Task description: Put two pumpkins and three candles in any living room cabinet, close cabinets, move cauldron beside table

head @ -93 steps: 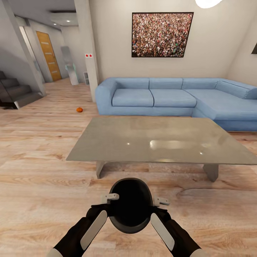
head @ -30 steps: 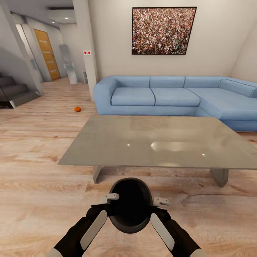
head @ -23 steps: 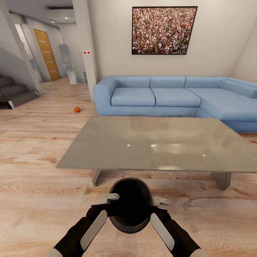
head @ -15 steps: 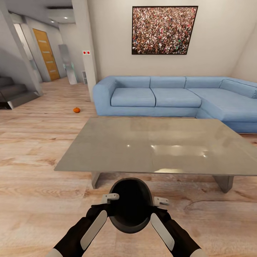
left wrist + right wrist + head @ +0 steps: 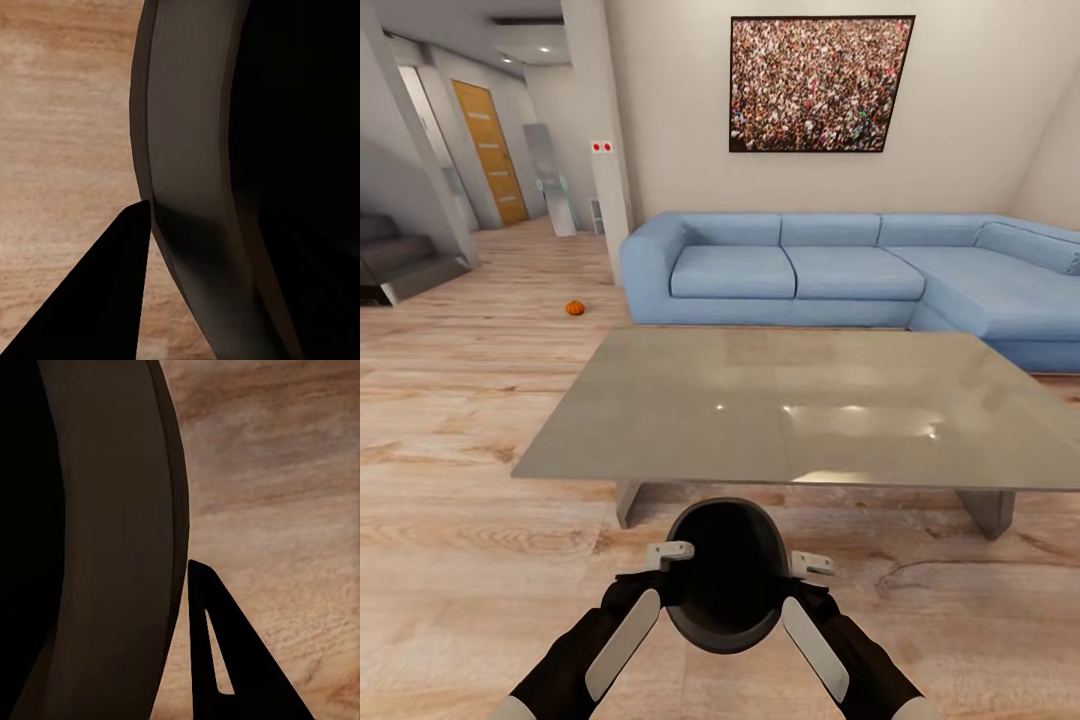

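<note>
The black cauldron (image 5: pixel 726 578) hangs low in front of me, mouth tilted toward the head camera. My left gripper (image 5: pixel 672 553) is shut on its left rim and my right gripper (image 5: pixel 807 565) is shut on its right rim. In the left wrist view one dark finger (image 5: pixel 105 300) lies against the outside of the cauldron rim (image 5: pixel 187 187); the right wrist view shows a finger (image 5: pixel 225 660) against the cauldron rim (image 5: pixel 120 540). The grey coffee table (image 5: pixel 800 405) stands just beyond the cauldron. One orange pumpkin (image 5: pixel 574 308) lies on the floor far left of the sofa.
A blue corner sofa (image 5: pixel 840 270) runs behind the table and along its right. A white pillar (image 5: pixel 600 130) stands at the sofa's left end. Stairs (image 5: pixel 400 260) rise at the far left, with a hallway and wooden door (image 5: pixel 488 150) behind. Wood floor lies open to the table's left.
Over three seconds the whole view has crept toward the table, which now looks larger and nearer. In the last half second nothing has shifted. Both grippers keep the same hold on the cauldron.
</note>
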Controlling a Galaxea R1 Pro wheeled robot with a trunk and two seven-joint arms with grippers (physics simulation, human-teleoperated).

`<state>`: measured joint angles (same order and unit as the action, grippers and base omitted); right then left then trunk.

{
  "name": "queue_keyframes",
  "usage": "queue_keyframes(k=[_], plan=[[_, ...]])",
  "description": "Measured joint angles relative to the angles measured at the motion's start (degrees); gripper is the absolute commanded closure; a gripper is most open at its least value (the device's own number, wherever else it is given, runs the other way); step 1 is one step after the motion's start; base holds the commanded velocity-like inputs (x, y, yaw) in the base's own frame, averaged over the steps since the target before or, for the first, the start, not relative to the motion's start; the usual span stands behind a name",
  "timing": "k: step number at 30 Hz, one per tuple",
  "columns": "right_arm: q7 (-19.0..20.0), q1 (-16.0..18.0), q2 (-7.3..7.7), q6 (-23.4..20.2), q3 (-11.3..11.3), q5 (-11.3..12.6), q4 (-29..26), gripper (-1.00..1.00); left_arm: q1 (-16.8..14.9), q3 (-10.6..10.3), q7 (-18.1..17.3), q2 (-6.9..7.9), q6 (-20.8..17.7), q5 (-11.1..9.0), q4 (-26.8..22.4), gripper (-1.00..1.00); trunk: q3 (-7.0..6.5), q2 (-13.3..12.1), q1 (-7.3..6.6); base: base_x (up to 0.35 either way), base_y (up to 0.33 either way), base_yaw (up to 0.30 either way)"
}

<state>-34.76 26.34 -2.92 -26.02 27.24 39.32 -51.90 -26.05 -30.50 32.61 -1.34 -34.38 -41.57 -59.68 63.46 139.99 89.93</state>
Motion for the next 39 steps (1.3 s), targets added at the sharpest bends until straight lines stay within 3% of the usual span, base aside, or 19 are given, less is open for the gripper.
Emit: queue_keyframes(k=[8, 24, 39], plan=[[-0.02, -0.01, 0.02, -0.07, 0.00, 0.04, 0.00, 1.00, 0.00, -0.03, 0.02, -0.01, 0.06, -0.14, 0.08, 1.00, 1.44, 3.21, 1.76, 0.000, 0.000, 0.000], [-0.02, -0.01, -0.02, -0.03, -0.02, 0.03, 0.08, 1.00, 0.00, -0.01, 0.02, -0.01, 0.07, -0.18, 0.14, 1.00, 4.98, 3.43, 2.18, 0.000, 0.000, 0.000], [-0.02, 0.01, -0.01, 0.02, 0.03, 0.05, 0.08, 1.00, 0.00, 0.01, -0.07, 0.00, -0.02, 0.00, 0.09, 1.00, 4.99, 3.44, 2.16, 0.043, 0.000, 0.000]])
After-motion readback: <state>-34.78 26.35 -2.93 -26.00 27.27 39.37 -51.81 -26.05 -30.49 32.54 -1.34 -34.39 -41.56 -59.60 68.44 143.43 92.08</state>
